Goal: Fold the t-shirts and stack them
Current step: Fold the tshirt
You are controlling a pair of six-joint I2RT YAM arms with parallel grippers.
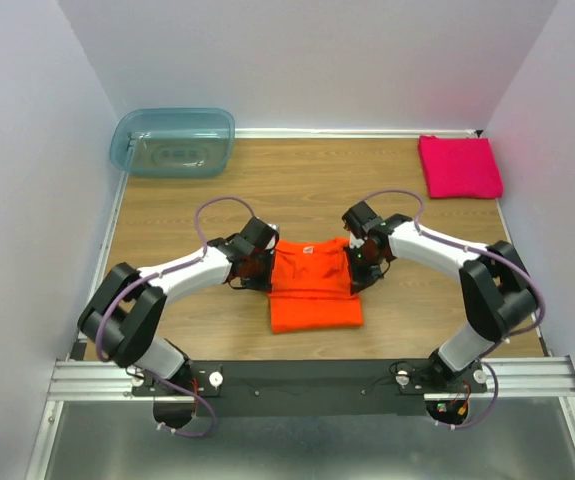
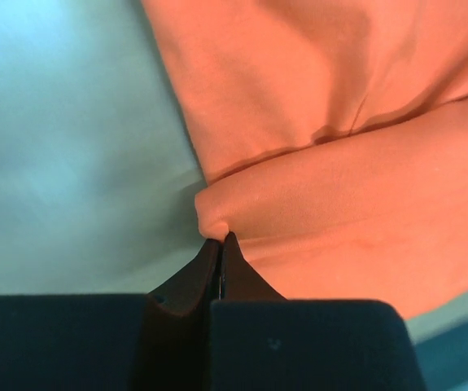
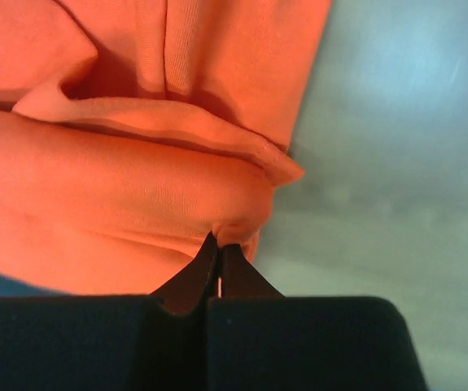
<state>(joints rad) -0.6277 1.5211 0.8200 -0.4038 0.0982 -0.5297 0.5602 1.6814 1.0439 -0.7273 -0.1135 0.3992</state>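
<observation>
The surface (image 1: 307, 190) is a wood-grain board enclosed on the left, far and right sides by plain pale walls (image 1: 307, 60). A metal rail (image 1: 67, 378) runs along its near edge and carries both arm bases. A translucent blue-green tub (image 1: 173, 142) stands in the far-left corner, touching the back edge, and its base shows through the open top. The pink t-shirt (image 1: 459, 166) lies folded to a flat square in the far-right corner, well apart from the tub and from both arms. The orange t-shirt (image 1: 312, 290) lies flat at the centre of the surface, near the front edge, with its neckline toward the far side. The left end effector (image 2: 220, 240) is closed, its fingertips pinching a fold of cloth at the left edge of the orange t-shirt. The right end effector (image 3: 220, 244) is likewise closed, pinching a fold at the shirt's right edge. Both grips sit about halfway down the shirt, level with each other.
</observation>
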